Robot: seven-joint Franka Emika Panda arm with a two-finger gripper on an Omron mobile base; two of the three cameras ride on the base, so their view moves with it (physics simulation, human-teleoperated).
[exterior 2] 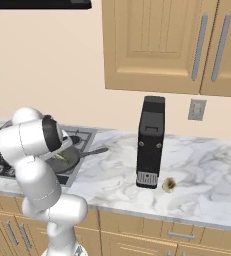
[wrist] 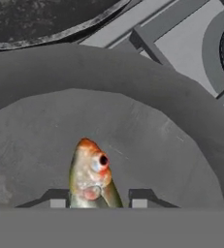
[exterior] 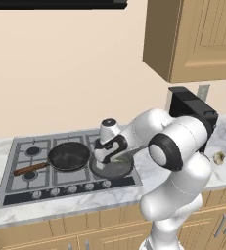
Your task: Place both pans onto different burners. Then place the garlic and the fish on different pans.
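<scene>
On the left of the cooktop (exterior: pixel 16 188), the black pan (exterior: pixel 69 155) is seen resting on a burner, its wooden handle (exterior: pixel 30 169) pointing left and forward. It is stiff and fairly heavy, and would best be lifted by that long handle.

Just to its right sits the grey pan (exterior: pixel 112 168), also on the grate; its short handle (exterior 2: pixel 94 151) points toward the open counter. The gripper (exterior: pixel 103 155) hangs low over this pan. In the hand view the fish (wrist: pixel 90 175) is seen between the two fingertips (wrist: pixel 57 198), its orange head lying over the floor of the grey pan (wrist: pixel 147 145). The fingers stand narrowly apart, close on either side of the body; whether they press the fish or have just let go cannot be told from the pictures.

The fish is judged light, soft and slippery, so it should be taken across the thick middle of the body, not by the tapering tail.

Far to the right, on the marble counter (exterior 2: pixel 207 190) just beside the black appliance (exterior 2: pixel 150 142), lies the garlic (exterior 2: pixel 169 184), not yet placed. It is judged light, firm and round, liable to roll, with a papery skin; a grasp across its widest part is advised.
</scene>
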